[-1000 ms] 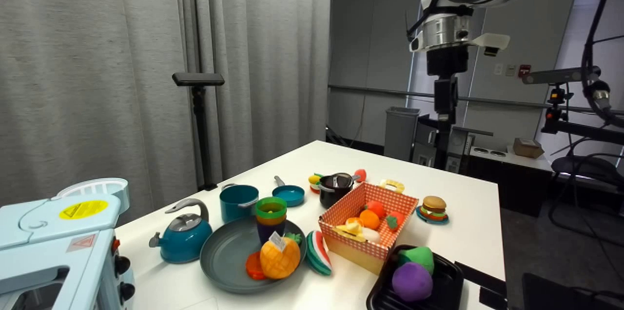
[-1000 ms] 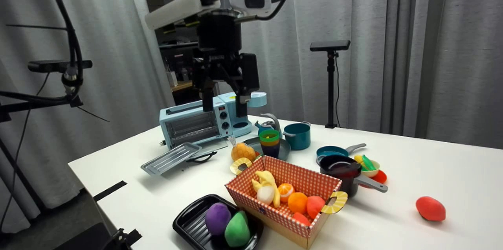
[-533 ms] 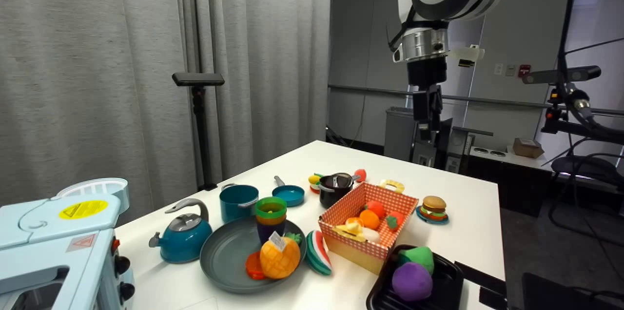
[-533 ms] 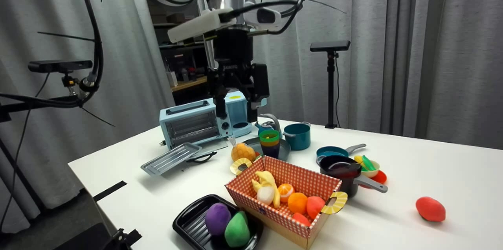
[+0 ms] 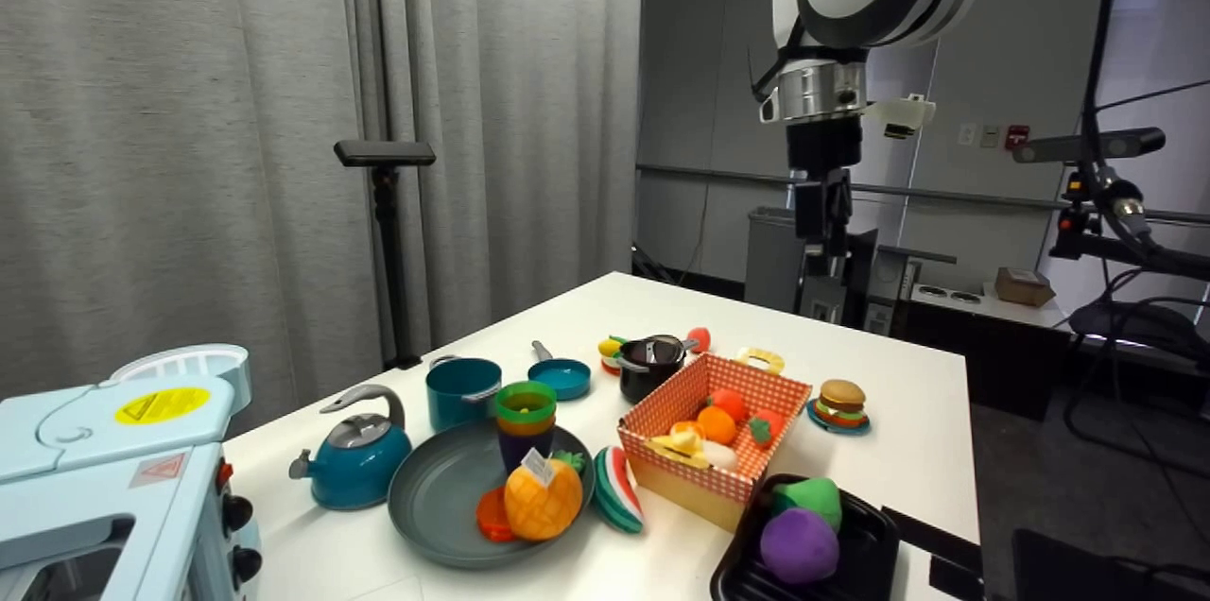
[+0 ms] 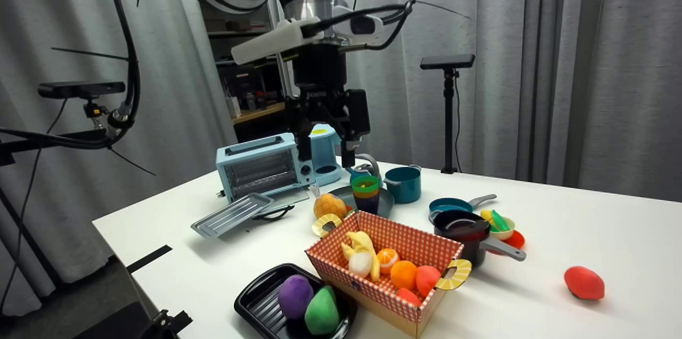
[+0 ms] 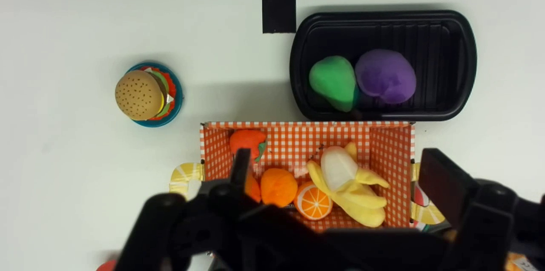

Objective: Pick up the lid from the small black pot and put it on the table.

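The small black pot [image 6: 473,256] with grey handles stands behind the checkered basket; it also shows in an exterior view [image 5: 643,384]. The lid [image 6: 468,229] looks like a dark glossy disc at the pot's mouth; its edge is hard to tell from the pot. It also shows in an exterior view [image 5: 662,352]. My gripper [image 6: 326,156] is open and empty, high above the white table [image 6: 538,296]. In the wrist view the gripper [image 7: 338,158] is over the basket, its fingers wide apart. Neither pot nor lid can be made out in the wrist view.
The checkered basket [image 7: 319,134] of toy fruit stands beside the pot. A black tray [image 7: 434,62] and a toy burger [image 7: 140,94] lie near it. A teal pan [image 6: 447,204], a teal pot [image 6: 403,184], stacked cups [image 6: 365,195] and a bowl [image 6: 506,229] stand around.
Over the last second my open gripper has moved leftward in one exterior view and rightward and lower in the other, with only a slight shift in the last half second. The objects have not moved.
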`<state>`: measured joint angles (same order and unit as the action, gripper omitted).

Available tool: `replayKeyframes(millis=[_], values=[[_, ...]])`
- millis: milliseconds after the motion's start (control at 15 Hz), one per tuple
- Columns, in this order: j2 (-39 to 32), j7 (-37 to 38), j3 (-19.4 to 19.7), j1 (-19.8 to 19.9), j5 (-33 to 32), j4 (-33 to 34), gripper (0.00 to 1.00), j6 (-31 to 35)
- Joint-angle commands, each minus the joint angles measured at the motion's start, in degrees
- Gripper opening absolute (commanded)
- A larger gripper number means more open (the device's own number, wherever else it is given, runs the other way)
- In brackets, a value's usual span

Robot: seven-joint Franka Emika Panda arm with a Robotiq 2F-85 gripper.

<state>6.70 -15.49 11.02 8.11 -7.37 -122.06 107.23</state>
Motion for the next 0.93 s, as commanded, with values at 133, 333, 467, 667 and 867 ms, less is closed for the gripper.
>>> replayKeyframes(millis=[133, 333, 467, 667, 867], values=[[-6.26, -2.07, 1.74, 1.81, 2.62, 2.98, 1.00, 9.53], [-11.65, 0.71, 0.60, 1.36, 3.92, 5.62, 1.00, 14.41], [-15.52, 2.77, -0.20, 1.27, 4.64, 8.13, 1.00, 16.98], [-21.23, 7.29, -1.52, 1.22, 6.03, 13.26, 1.00, 18.61], [-27.03, 12.60, -2.34, 1.01, 5.79, 20.11, 1.00, 18.56]])
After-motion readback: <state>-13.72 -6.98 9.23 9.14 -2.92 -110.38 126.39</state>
